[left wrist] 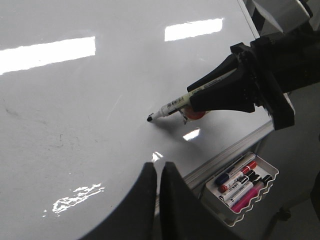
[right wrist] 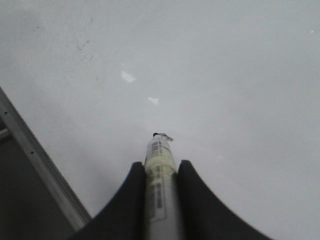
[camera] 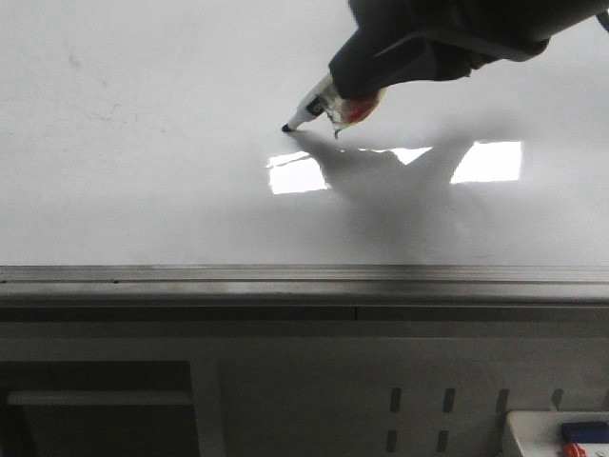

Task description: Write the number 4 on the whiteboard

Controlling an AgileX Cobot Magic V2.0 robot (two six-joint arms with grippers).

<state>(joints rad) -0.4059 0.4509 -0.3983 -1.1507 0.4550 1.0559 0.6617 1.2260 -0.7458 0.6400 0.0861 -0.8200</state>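
Observation:
The whiteboard [camera: 143,171] is glossy white with faint smudges and fills most of every view; it also shows in the left wrist view [left wrist: 75,110] and the right wrist view [right wrist: 240,75]. Only a short first line of a number 4 shows on it. My right gripper [camera: 357,90] is shut on a white marker [camera: 309,109] with a black tip, and the tip rests on or just above the board near its middle. The marker also shows in the left wrist view [left wrist: 172,106] and the right wrist view [right wrist: 159,170]. My left gripper [left wrist: 157,167] is shut and empty, above the board's near edge.
The board's grey metal frame [camera: 304,281] runs along the near edge. A white tray [left wrist: 245,187] with several coloured markers sits beside the frame at the near right. Bright glare patches [camera: 487,162] lie on the board.

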